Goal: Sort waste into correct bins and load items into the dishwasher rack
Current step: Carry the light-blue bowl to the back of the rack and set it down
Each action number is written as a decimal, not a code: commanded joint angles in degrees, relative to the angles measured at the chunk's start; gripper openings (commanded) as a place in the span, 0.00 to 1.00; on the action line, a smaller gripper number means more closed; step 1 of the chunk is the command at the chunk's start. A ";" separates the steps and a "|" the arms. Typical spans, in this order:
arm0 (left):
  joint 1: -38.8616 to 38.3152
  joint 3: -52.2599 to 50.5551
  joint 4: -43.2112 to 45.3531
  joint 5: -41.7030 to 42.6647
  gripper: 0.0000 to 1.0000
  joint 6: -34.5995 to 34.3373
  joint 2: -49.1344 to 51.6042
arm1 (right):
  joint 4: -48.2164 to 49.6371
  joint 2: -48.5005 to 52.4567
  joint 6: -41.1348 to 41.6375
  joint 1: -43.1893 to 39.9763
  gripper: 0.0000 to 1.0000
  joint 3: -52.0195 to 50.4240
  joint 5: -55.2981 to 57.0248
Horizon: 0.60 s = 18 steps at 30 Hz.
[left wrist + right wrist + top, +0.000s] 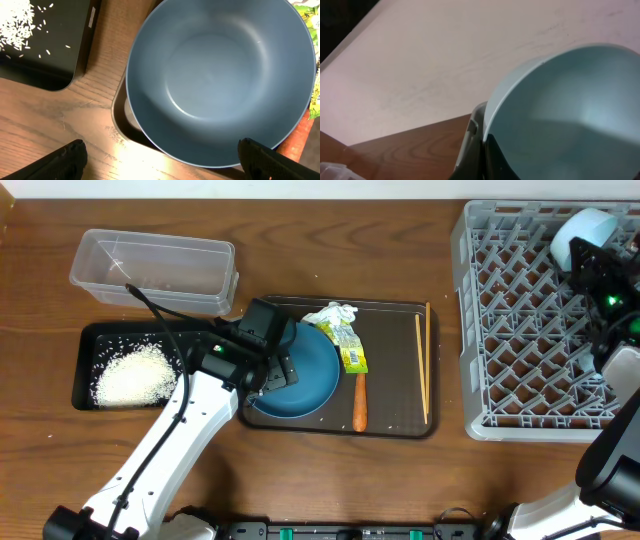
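On the brown serving tray point(395, 415) sits the large dark blue dish point(310, 375) point(220, 80). My left gripper point(278, 368) point(162, 165) hangs open over its near-left rim, with its fingers point(65, 160) wide apart and holding nothing. Also on that tray are a crumpled tissue point(332, 314), a green-yellow wrapper point(351, 352), a carrot point(360, 404) point(300, 142) and chopsticks point(423, 365). Rice point(132, 375) point(17, 25) lies in the black tray point(90, 340). My right gripper point(592, 262) point(487, 160) is shut on the rim of the light blue bowl point(585, 228) point(570, 110), over the far right part of the grey rack point(520, 330).
The clear tub point(150, 270) stands behind the black tray at the far left. The rack's grey wall point(472, 140) shows beside the bowl in the right wrist view. Bare wooden table point(330, 240) lies between the tub and the rack.
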 commanded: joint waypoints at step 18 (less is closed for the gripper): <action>0.24 0.83 -0.26 -0.52 0.99 -0.11 0.00 | 11.45 9.75 1.79 -2.36 0.15 -1.18 -8.94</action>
